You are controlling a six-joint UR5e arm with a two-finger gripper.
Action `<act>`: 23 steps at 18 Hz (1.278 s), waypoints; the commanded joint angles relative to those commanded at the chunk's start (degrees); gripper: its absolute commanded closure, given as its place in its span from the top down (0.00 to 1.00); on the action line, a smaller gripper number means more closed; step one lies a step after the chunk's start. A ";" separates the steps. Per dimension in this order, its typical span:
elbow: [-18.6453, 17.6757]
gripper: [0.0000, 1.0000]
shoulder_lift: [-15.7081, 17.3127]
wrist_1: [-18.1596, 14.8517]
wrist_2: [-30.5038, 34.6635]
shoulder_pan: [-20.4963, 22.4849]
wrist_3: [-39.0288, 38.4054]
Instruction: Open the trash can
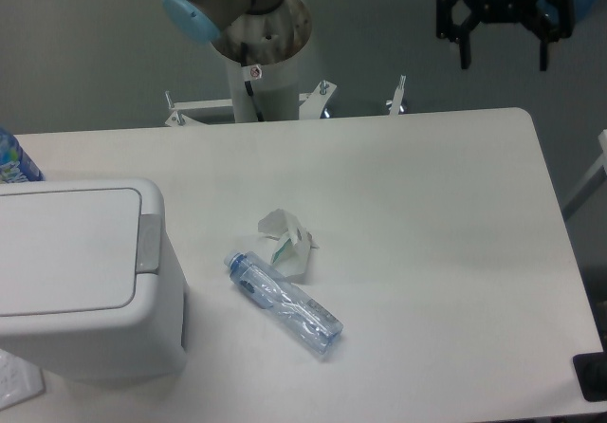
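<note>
The gripper [505,62] hangs high at the upper right, beyond the far edge of the white table [446,214], its 2 fingers spread apart with nothing between them. The trash can [81,281] sits at the table's left edge with its flat lid down and the grey push-tab [148,245] on its right rim, well apart from the gripper. A crushed clear bottle [285,303] lies near the table's middle, touching a crumpled paper scrap [287,241].

Cut off by the left edge: trash can [85,281], blue-labelled bottle [14,160]; by the top edge: gripper [504,58] body, arm [232,1]; dark object [592,377] at right corner unidentifiable.
</note>
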 joint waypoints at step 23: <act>-1.85 1.00 -2.54 7.64 -3.96 -18.09 -46.03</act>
